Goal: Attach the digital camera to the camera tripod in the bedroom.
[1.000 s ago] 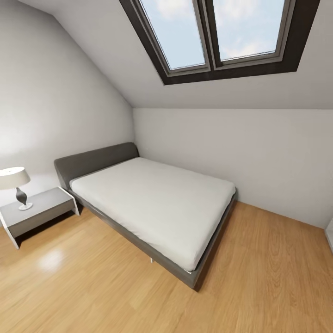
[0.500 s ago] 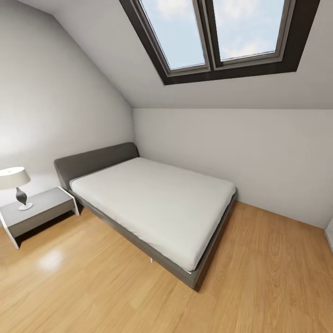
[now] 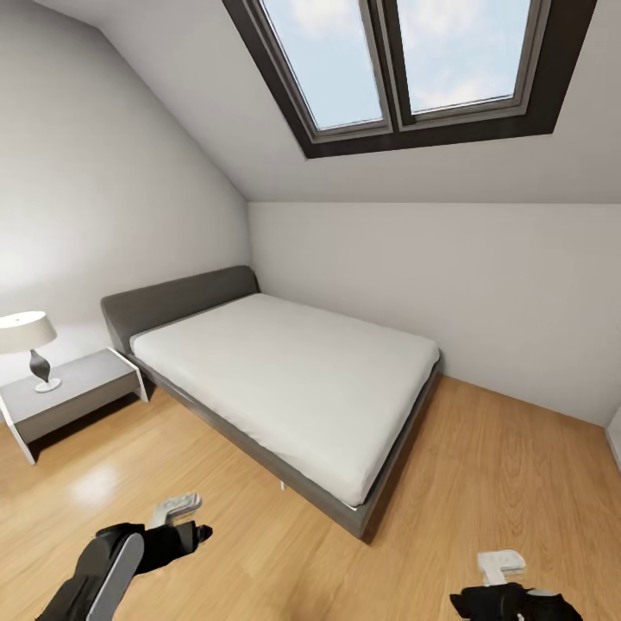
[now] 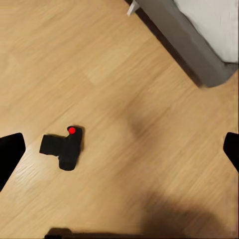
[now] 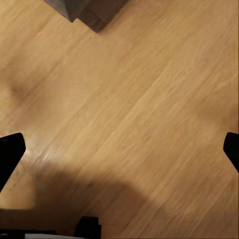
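Spreading wide at opposite edges of the left wrist view, the left gripper's point(image 4: 119, 149) two black fingertips point(image 4: 10, 154) hold nothing; between them, on bare plank, lies one small black compact digital camera point(image 4: 63, 148) with a single red round button point(image 4: 72, 130) at one corner, resting on the light wood floor point(image 4: 124, 74) well apart from the bed's corner; no brand or lettering on it can be read. The right gripper's point(image 5: 119, 149) two dark fingertips point(image 5: 10, 154) stand just as far apart, empty, over open floor, with a grey bed corner point(image 5: 82, 10) at the frame's far edge. In the head view the left gripper point(image 3: 177, 517) and the right gripper point(image 3: 500, 578) show low in the picture over the planks, each black with a pale grey part; beyond them sits one grey-framed bed point(image 3: 259, 448) with a white mattress point(image 3: 293, 371), its far side close to the pale grey walls point(image 3: 448, 285); one white nightstand point(image 3: 73, 401) carries one lamp point(image 3: 30, 345); two skylight panes point(image 3: 397, 60) sit in a dark frame. Broad clear floor runs along the bed's near side and foot.
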Tool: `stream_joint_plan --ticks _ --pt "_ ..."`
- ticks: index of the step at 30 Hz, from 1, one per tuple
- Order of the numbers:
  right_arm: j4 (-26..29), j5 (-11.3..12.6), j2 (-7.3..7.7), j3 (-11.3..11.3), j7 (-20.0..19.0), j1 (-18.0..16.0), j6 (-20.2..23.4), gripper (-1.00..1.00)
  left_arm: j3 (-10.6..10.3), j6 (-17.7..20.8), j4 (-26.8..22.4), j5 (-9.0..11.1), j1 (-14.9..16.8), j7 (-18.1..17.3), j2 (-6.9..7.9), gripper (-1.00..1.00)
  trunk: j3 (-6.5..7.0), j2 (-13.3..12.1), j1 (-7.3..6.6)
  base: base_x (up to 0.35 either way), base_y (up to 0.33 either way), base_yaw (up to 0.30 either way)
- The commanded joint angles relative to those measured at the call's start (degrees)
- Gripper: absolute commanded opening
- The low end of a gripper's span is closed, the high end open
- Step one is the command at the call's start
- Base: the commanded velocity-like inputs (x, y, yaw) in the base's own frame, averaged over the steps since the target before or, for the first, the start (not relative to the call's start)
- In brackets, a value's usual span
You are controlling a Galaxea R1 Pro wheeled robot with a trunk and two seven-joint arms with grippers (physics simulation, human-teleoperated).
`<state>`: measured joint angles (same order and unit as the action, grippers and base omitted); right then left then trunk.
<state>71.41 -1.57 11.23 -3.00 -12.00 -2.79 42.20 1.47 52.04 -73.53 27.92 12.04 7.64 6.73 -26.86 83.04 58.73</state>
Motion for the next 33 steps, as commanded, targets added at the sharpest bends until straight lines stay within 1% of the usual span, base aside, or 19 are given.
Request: stream_joint_plan --ticks 1,5,8,9,12,15,18,28,33 --pt "2.19 0.25 0.02 -0.80 -1.68 -0.06 1.91 1.00 -0.01 0.79 -0.76 0.34 0.93 1.52 -1.34 1.00 -0.07 0.04 0.00 0.000 0.000 0.000" --pt "9.65 1.44 -0.03 -4.36 -6.04 -0.15 7.09 1.00 -0.04 3.35 -3.07 0.13 4.24 5.92 -6.49 1.00 -0.07 0.04 0.00 0.000 0.000 0.000" --pt "13.40 1.84 -0.35 -7.13 -7.88 -0.17 9.66 1.00 -0.07 5.12 -4.97 0.19 5.96 9.40 -10.09 1.00 -0.07 0.04 0.00 0.000 0.000 0.000" --pt "14.80 2.00 -0.47 -8.39 -8.57 -0.18 10.74 1.00 -0.15 5.77 -5.99 0.27 6.60 11.55 -12.18 1.00 -0.07 0.04 0.00 0.000 0.000 0.000" --pt "16.00 2.13 -0.60 -9.43 -9.17 -0.19 11.69 1.00 -0.31 6.34 -6.80 0.49 7.16 14.12 -14.21 1.00 -0.07 0.04 0.00 0.000 0.000 0.000" --pt "16.62 2.23 -0.74 -10.01 -9.52 -0.20 12.18 1.00 -0.60 6.59 -6.83 0.66 7.44 15.46 -15.29 1.00 -0.07 0.04 0.00 0.000 0.000 0.000" --pt "16.94 2.29 -0.83 -10.31 -9.74 -0.20 12.44 1.00 -1.44 6.67 -5.84 0.72 7.59 16.07 -15.86 1.00 -0.07 0.04 0.00 0.000 0.000 0.000" --pt "17.22 2.35 -0.70 -11.37 -10.03 -0.20 12.79 1.00 -4.42 6.75 -4.21 0.66 7.73 16.80 -16.48 1.00 -0.07 0.04 0.00 0.000 0.000 0.000" --pt "17.22 2.42 -0.70 -12.33 -10.05 -0.20 12.81 1.00 -4.80 6.75 -4.12 0.70 7.73 16.86 -16.54 1.00 -0.07 0.04 0.00 0.000 0.000 0.000"
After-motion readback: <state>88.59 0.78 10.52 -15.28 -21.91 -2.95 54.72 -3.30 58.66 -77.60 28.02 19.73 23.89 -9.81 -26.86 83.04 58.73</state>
